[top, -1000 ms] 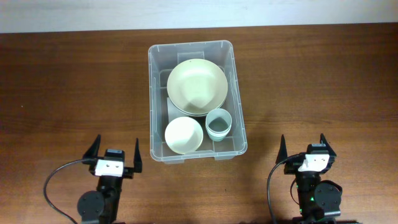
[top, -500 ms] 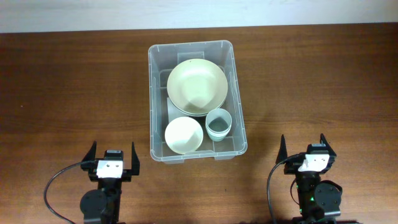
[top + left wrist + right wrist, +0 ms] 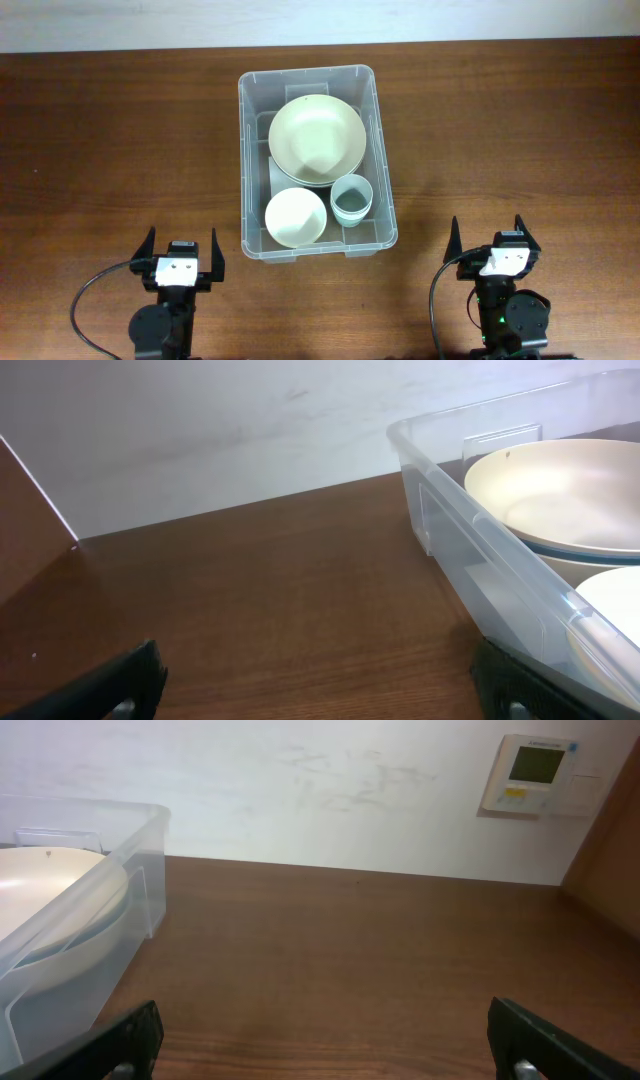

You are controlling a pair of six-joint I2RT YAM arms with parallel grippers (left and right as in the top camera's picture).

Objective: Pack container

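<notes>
The left claw [image 3: 183, 245] and the right claw [image 3: 488, 233] both gape wide and hold nothing, parked at the near edge of the worktop [image 3: 120, 130]. Beyond and between them sits the container [image 3: 243, 160], holding a large bowl [image 3: 316, 140], a small bowl [image 3: 295, 216] and a cup [image 3: 351, 198].

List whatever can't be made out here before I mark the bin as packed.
Overhead: the big bowl covers whatever lies under it in the bin; a second dish beneath cannot be confirmed.
Overhead: the cup is too small and shaded to show contents.
Left wrist: the small bowl is cut off by the right edge.
Right wrist: the wall panel screen is too small to read.
</notes>
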